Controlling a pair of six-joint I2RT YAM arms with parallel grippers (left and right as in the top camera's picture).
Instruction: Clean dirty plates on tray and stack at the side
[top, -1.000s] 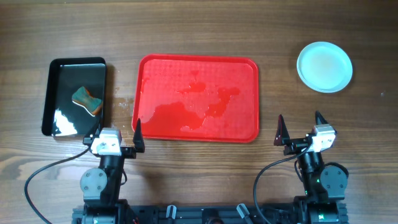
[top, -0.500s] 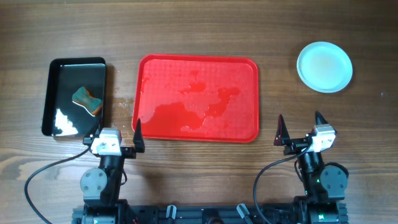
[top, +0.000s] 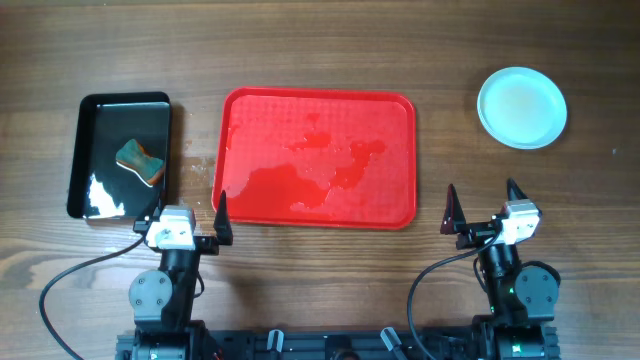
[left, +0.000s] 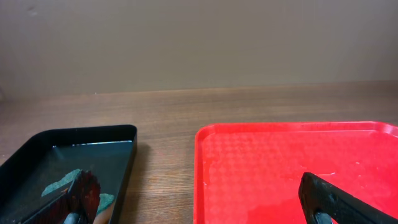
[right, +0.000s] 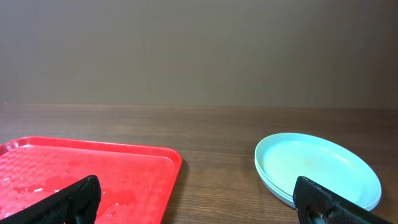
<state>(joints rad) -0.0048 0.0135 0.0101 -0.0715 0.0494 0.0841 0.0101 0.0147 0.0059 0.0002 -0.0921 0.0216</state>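
Note:
The red tray (top: 390, 120) lies mid-table, holding no plates, with a wet film and puddles on its surface. The pale plates (top: 522, 107) sit stacked on the wood at the far right, apart from the tray. In the right wrist view the plates (right: 317, 165) show stacked rims, and the tray (right: 93, 165) lies to the left. My left gripper (top: 188, 212) rests open near the tray's front left corner, holding nothing. My right gripper (top: 481, 200) rests open right of the tray's front right corner, also holding nothing. In the left wrist view the tray (left: 298, 155) fills the right half.
A glossy black tray (top: 100, 110) stands at the left with water in it and a green-and-orange sponge (top: 140, 162). Bare wood separates the two trays. In the left wrist view the black tray (left: 87, 130) and the sponge (left: 62, 183) sit behind my left finger.

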